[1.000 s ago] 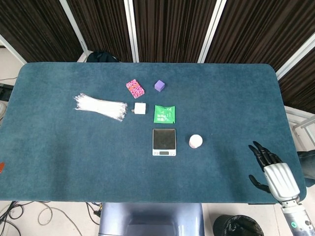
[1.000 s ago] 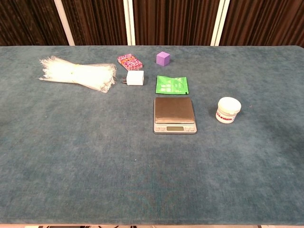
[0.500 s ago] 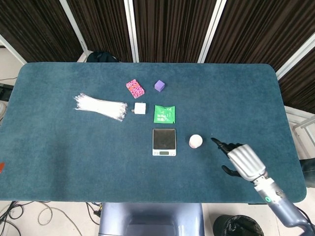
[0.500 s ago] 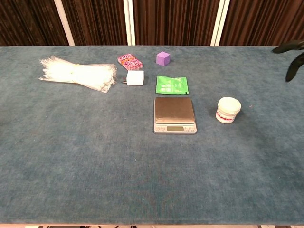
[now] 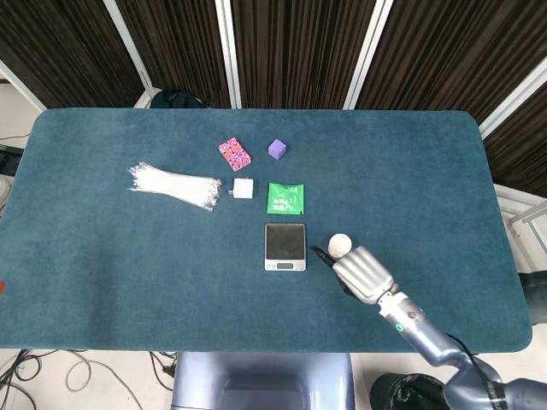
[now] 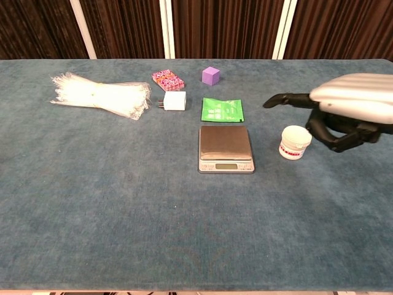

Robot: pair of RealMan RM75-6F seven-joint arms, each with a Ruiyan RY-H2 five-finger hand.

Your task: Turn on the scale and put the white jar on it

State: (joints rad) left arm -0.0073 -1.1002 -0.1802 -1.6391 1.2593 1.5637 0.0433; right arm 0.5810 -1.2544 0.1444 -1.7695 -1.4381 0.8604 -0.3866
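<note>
right hand (image 6: pixel 344 114) over the table with one finger out, rest curled, nothing held; scale (image 6: pixel 225 148) just beyond the fingertip, white jar (image 6: pixel 295 142) beside the curled fingers; likely power-on step, next press the scale's front button.

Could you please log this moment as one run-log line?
right hand: beside white jar, not gripping | scale: bare | left hand: unseen
</note>
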